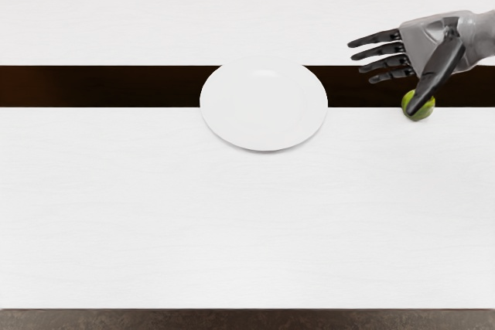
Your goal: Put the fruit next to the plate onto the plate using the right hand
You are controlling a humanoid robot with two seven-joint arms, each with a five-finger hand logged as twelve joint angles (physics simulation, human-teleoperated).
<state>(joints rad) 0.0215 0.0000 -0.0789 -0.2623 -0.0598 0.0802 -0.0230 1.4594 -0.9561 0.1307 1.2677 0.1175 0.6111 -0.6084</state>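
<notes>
Right now the right hand [410, 56], fingers spread, thumb-touches the lime [420, 109].

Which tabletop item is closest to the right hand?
The green fruit, at the thumb tip of the right hand; the white plate lies further left, clear of the fingers.

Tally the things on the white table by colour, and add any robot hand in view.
White: 1, the round white plate, with nothing on it
Green: 1, the small round green fruit, lying to the right of the plate
Grey: 1, the right hand, fingers spread, thumb pointing down over the fruit
Total: 3
</notes>
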